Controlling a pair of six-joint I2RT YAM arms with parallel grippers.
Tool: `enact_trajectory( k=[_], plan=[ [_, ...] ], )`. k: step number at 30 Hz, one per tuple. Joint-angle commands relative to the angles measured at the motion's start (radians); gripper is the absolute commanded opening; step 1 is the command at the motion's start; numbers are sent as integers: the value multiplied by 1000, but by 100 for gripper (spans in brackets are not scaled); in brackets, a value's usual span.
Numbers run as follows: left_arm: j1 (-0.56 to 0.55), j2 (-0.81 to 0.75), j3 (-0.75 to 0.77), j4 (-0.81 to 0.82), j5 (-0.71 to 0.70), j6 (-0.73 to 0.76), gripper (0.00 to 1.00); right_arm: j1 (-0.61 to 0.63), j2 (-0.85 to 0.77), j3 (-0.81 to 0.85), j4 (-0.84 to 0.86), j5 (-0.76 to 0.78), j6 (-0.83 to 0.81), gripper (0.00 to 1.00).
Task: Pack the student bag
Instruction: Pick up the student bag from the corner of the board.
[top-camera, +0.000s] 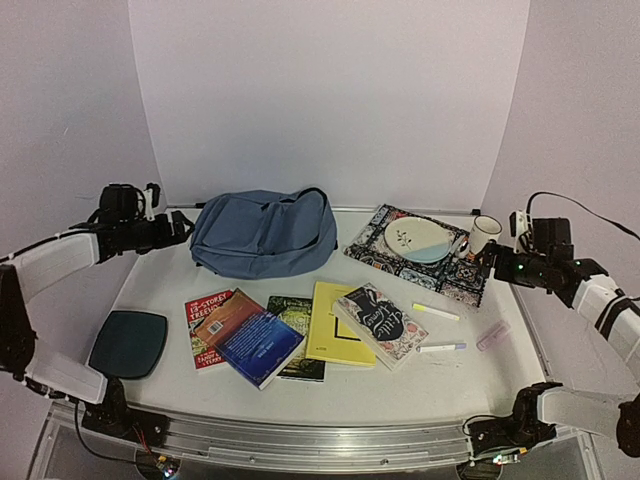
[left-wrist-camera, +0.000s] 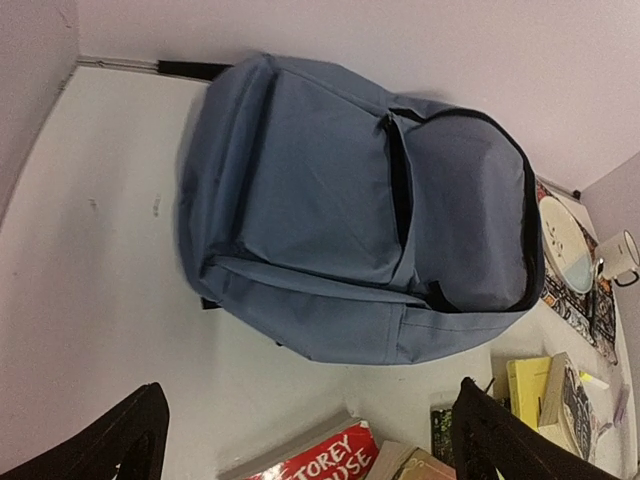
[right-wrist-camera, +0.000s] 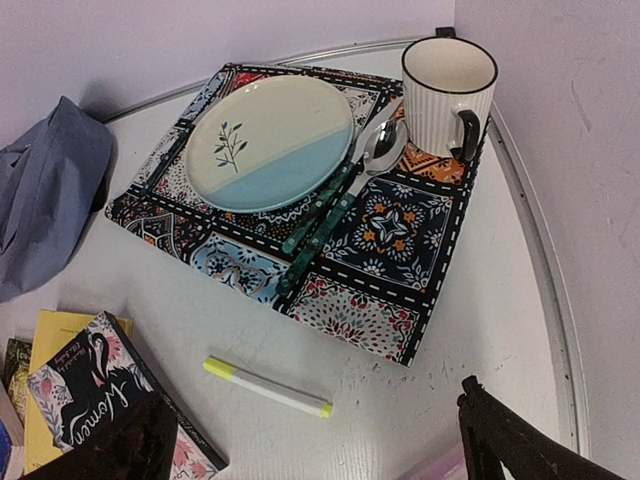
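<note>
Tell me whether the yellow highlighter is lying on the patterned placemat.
No, the yellow highlighter lies on the white table, apart from the near edge of the patterned placemat.

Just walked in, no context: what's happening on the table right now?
Packing hasn't visibly started. The student bag lies at the back of the table, and neither arm holds anything. The left gripper is open and pointed at the bag. The right gripper is open above the table near the placemat and the yellow marker. The books lie loose in front of the bag.
</note>
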Motion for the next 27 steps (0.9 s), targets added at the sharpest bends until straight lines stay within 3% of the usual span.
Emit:
enact_trajectory(
  k=[1, 11, 16, 23, 27],
  plan=[
    [-125, 192, 176, 22, -27, 16, 100, 0, 15, 7, 32, -57, -35, 98],
    [-193, 666, 593, -3, 40, 57, 97, 11, 49, -9, 88, -107, 4, 98],
    [-222, 858, 797, -48, 85, 88, 82, 33, 67, -10, 91, -108, 14, 98],
    [-238, 1026, 962, -60, 113, 114, 65, 72, 95, -14, 100, -103, 26, 98],
    [-238, 1093, 1046, -77, 102, 151, 44, 93, 106, -11, 101, -101, 29, 98]
  ],
)
